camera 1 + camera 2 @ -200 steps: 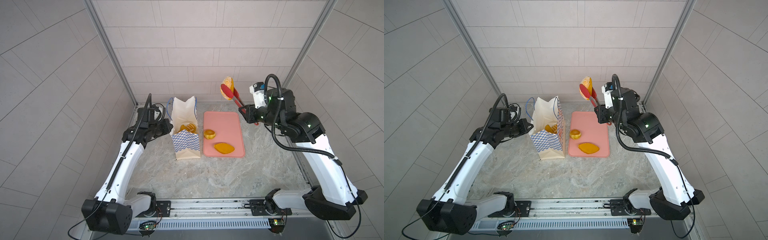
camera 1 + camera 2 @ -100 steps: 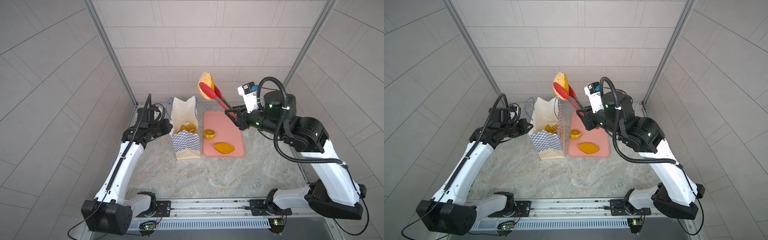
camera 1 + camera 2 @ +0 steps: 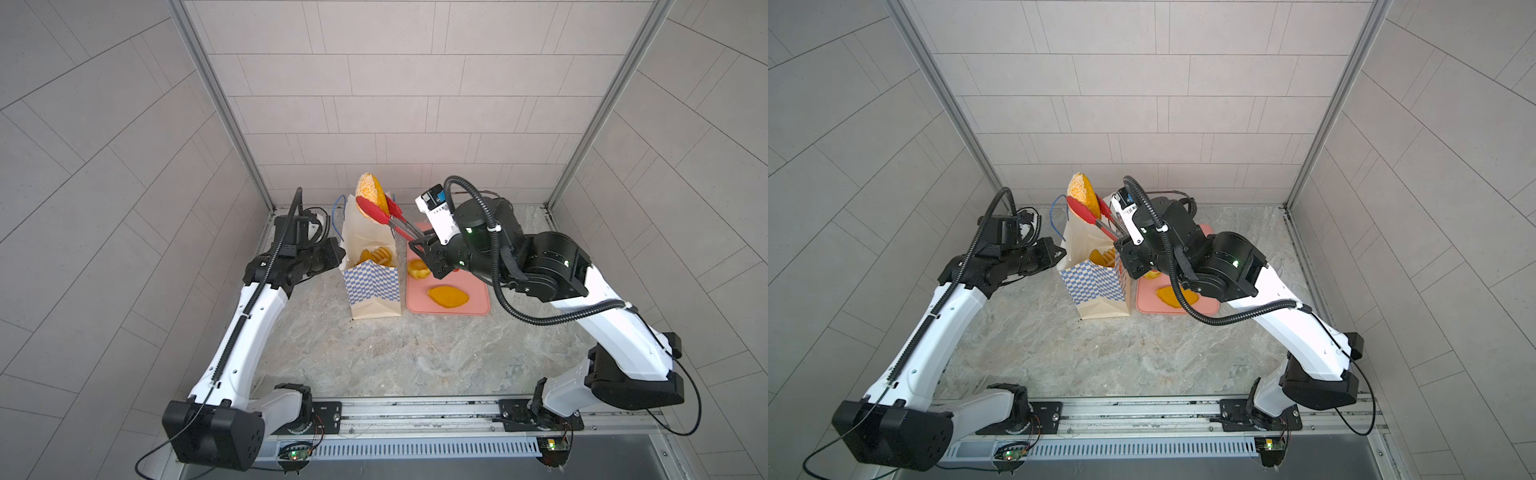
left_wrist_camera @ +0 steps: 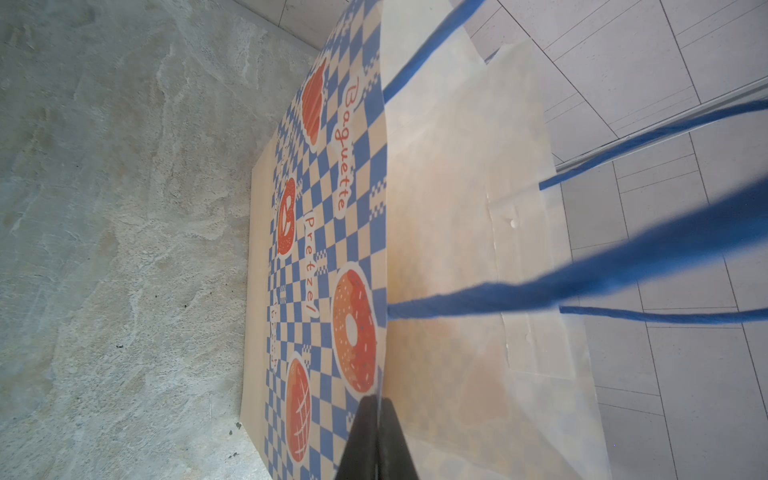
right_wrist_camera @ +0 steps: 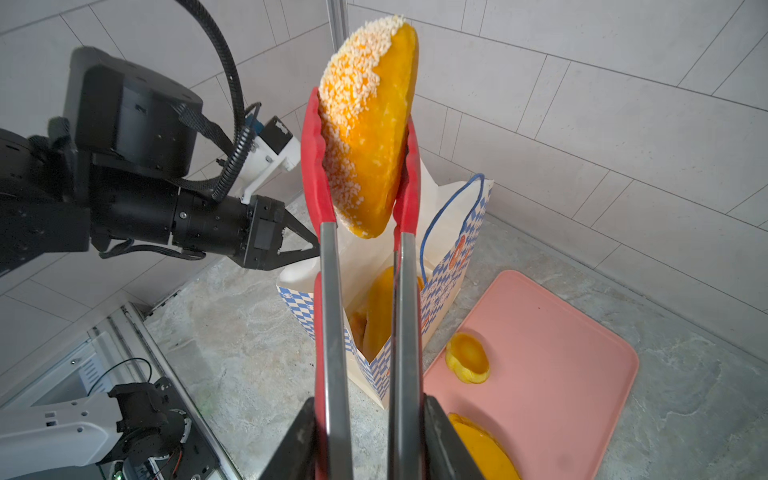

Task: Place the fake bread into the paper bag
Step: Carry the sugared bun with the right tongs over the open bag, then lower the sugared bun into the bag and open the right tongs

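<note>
My right gripper [image 5: 370,440] is closed narrow on the steel arms of the red tongs [image 5: 330,316], and the tongs' red tips clamp the sesame bun [image 5: 368,124] edge-on, gripping only its lower half. The bun hangs high above the paper bag [image 3: 372,286], somewhere near the far rim of its mouth; I cannot tell if it is squarely over the opening. My left gripper [image 4: 379,405] is pinched tight on the near edge of the bag's rim, holding the mouth open. The bag stands upright on the marble table [image 3: 374,357], just beside the pink tray [image 3: 478,299]. A few pastries [image 3: 376,255] already sit inside it, and a small round pastry [image 3: 417,268] and a flat oval one [image 3: 448,296] wait on the tray. The biggest risk, I think, is letting go from this height: the bun could clip the rim or land on the pastries below and bounce out. With so little of it between the tips, it may also pivot or slide free as I tilt down. Coming lower, the tongs might snag a blue cord handle [image 4: 540,286] or push the thin wall. Then my left pinch could tear the paper or drag the bag over.
</note>
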